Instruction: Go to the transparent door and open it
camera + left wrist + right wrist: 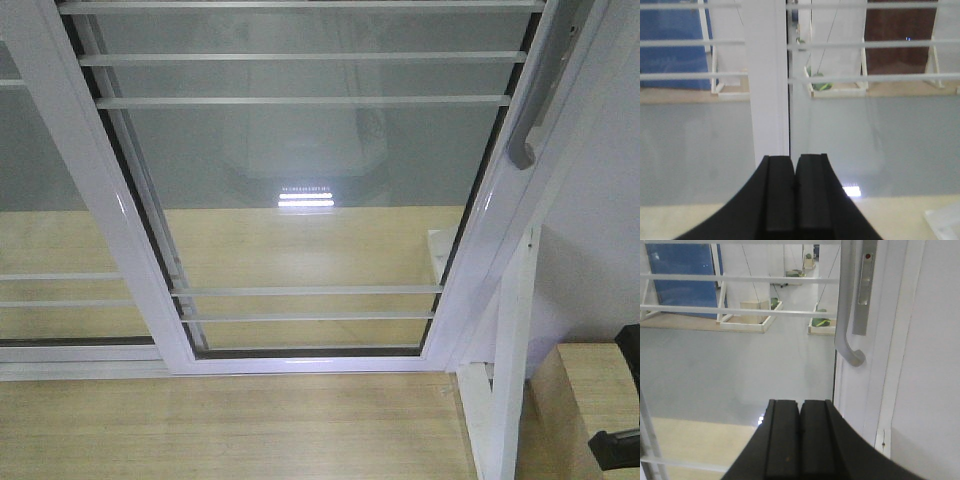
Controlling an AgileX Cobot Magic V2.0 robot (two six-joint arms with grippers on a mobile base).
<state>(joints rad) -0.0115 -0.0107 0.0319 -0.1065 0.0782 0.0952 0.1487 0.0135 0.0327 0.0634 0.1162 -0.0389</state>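
The transparent door (300,180) fills the front view, a white-framed glass panel with thin horizontal white bars. Its curved pale-grey pull handle (528,130) sits on the right stile; in the right wrist view the handle (847,315) and lock plate (863,287) are up and right of my right gripper (800,405), which is shut and empty. My left gripper (795,160) is shut and empty, facing a white vertical frame (767,80) where two glass panels meet.
A second white-framed glass panel (50,200) without a handle overlaps on the left. A white wall (600,240) is on the right, with a wooden box (585,400) and a black arm part (620,445) at lower right. Wooden floor (200,430) lies below.
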